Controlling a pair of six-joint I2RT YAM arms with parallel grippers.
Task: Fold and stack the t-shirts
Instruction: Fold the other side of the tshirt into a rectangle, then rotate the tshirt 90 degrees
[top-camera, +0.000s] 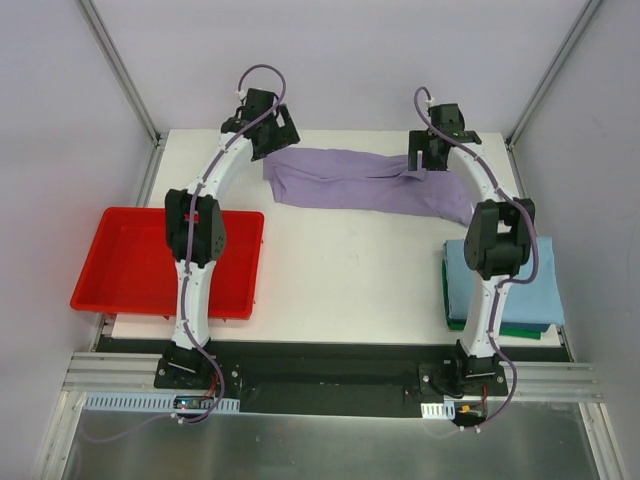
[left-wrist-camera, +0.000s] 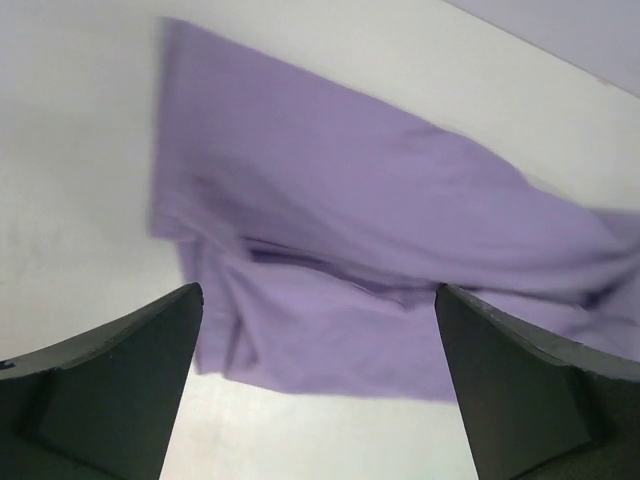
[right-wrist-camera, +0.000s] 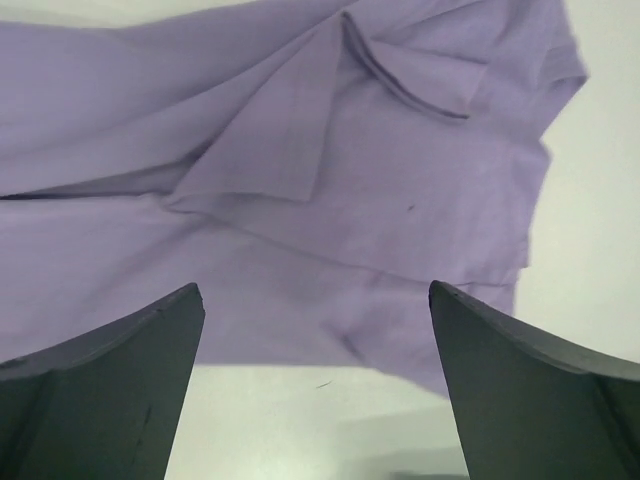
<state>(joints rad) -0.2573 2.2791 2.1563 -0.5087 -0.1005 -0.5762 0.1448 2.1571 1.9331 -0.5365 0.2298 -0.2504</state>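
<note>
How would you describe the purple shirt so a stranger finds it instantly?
On the white table, look along the far edge. A lavender purple cloth t-shirt lies there, rumpled and spread out. The light blue t-shirt sits folded on a dark green one at the right.

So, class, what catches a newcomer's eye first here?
The lavender t-shirt, crumpled across the far middle of the table, with the left hand and right hand open near its ends. Then the red tray at the left edge, and the light blue t-shirt on a dark green t-shirt at the right.
</note>
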